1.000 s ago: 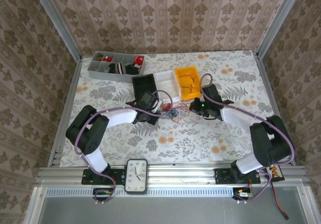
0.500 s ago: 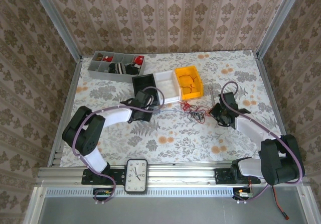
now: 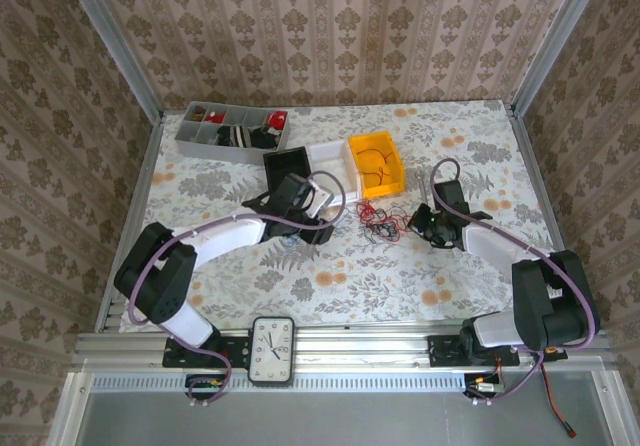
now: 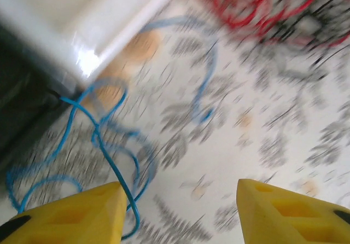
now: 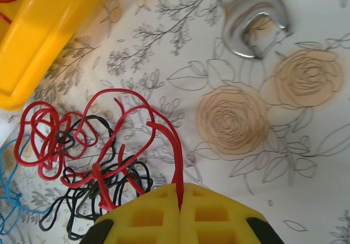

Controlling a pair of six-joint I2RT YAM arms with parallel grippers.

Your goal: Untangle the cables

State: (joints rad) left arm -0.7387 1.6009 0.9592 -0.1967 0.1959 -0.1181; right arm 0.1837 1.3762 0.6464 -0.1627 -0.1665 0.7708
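Red cable (image 5: 176,156) is sitting pinched in our right gripper (image 5: 179,192), jaws closed tight on it, its loops tangling with the black cable (image 5: 139,170) on the surface (image 5: 306,162), while our left gripper (image 4: 180,200) is hovering, jaws parted and empty, over the blue cable (image 4: 106,156).

The tangled cables (image 3: 383,216) are lying on the tabletop (image 3: 470,166) between the left pincer (image 3: 322,206) and the right pincer (image 3: 418,222), just before a row of three bins (image 3: 325,149). A divided tray (image 3: 185,141) is sitting behind, to the left. A wrench (image 5: 252,15) is lying ahead of the right pincer.
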